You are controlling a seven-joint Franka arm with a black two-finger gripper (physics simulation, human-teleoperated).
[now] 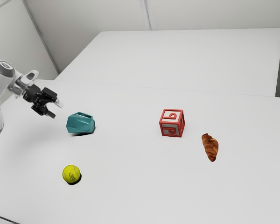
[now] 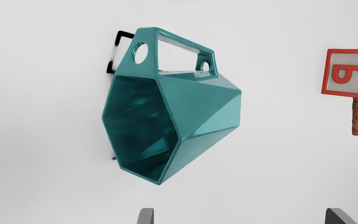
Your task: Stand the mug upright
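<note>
One mug (image 1: pixel 80 124) lies sideways on the worktop (image 1: pixel 130 182); toward its ten o'clock, exterior view, the gripper (image 1: pixel 56 110) hangs wide open, empty.

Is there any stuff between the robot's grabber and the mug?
Nothing visible stands between the open gripper and the mug lying on its side. The tennis ball, block and croissant all sit off that path.

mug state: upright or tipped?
Tipped. The mug lies on its side, its open mouth facing sideways in the wrist view.
</note>
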